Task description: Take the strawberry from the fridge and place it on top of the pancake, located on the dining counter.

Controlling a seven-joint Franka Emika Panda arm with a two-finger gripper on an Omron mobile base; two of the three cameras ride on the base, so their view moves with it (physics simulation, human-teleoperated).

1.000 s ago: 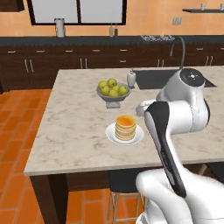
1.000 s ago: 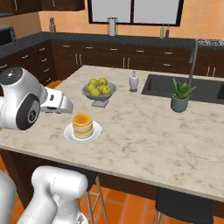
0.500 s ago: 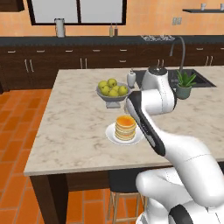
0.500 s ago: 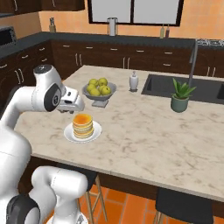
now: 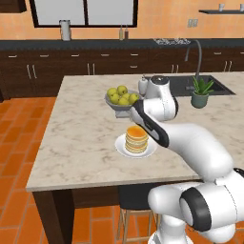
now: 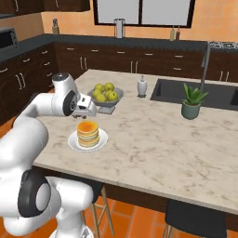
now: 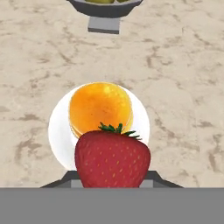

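A red strawberry [image 7: 112, 159] with green leaves sits between the tips of my gripper [image 7: 112, 181], which is shut on it. Just beyond it lies the pancake [image 7: 100, 108], a golden stack with orange syrup on a round white plate [image 7: 59, 131]. From the base views, the gripper [image 5: 138, 113] [image 6: 88, 111] hovers a little above and behind the pancake [image 5: 136, 138] [image 6: 88, 132] on the beige marbled dining counter [image 5: 81, 128] [image 6: 148, 139]. The fridge is out of view.
A grey bowl of yellow-green apples [image 5: 121, 97] [image 6: 104, 93] stands right behind the plate, close to the hand. Farther back are a white soap dispenser [image 5: 142, 85] [image 6: 142, 86], a potted plant [image 5: 200, 93] [image 6: 191, 102] and the sink [image 6: 200, 90].
The arm has swung forward from the counter's near edge out over the counter. The hand with the strawberry now hangs above the pancake plate.
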